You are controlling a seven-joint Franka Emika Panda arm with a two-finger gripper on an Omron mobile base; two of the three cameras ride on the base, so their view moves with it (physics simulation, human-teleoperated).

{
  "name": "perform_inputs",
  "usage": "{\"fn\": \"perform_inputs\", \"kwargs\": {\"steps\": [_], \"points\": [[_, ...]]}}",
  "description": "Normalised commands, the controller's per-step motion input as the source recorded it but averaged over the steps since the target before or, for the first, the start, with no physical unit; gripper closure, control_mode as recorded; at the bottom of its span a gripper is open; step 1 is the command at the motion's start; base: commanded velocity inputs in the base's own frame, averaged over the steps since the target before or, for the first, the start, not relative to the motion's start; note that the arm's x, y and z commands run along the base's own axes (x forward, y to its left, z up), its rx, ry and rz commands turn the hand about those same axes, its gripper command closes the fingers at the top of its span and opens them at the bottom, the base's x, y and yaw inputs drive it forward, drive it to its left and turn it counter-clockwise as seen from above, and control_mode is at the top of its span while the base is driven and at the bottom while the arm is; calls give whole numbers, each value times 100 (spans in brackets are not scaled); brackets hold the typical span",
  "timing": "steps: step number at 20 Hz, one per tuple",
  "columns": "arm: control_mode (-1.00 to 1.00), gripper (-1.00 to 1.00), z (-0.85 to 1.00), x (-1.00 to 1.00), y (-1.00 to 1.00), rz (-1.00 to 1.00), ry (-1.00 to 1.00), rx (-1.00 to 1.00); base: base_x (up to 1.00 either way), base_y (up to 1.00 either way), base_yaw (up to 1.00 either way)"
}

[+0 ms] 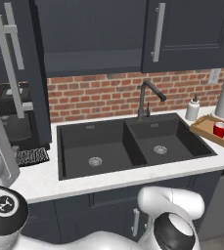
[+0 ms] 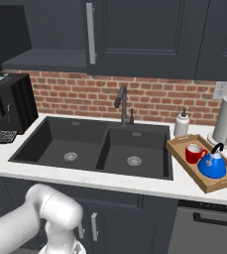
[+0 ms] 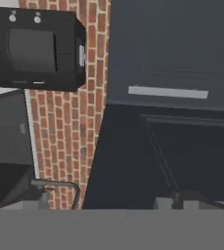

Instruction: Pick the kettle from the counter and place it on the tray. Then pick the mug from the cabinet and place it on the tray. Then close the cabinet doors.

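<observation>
Kettle (image 2: 212,165) and mug (image 2: 195,153) on tray (image 2: 181,153)

glossy blue kettle (image 2: 212,165) and glossy red mug (image 2: 195,153) on a pale wooden tray (image 2: 180,150). matt charcoal cabinet doors (image 2: 135,34) with brushed-metal handles; smooth marbled stone worktop (image 2: 135,182), rough brick backsplash (image 2: 75,96).

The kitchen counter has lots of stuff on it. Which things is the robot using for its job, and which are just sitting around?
For the job:
- squat blue kettle with black arched handle, on the tray
- small red mug, on the tray
- wooden tray
- dark charcoal cabinet door, standing open

Just sitting around:
- black double sink
- white paper-towel roll
- white soap bottle
- black coffee machine
</observation>
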Motion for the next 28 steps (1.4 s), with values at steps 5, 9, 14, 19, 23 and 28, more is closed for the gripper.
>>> {"fn": "perform_inputs", "kwargs": {"steps": [5,9,14,19,23,28], "points": [[-100,-100,-5,41,-4,-13,6,-12,0,0,0],[-100,-100,0,21,-41,-15,1,-6,0,0,0],[-100,-100,0,1,-75,-12,0,-2,0,0,0],[-100,-100,7,-5,-91,-9,0,0,0,0,0],[-100,-100,20,-1,-96,-4,0,0,0,0,0],[-100,-100,23,31,-90,0,2,0,0,0,0]]}}
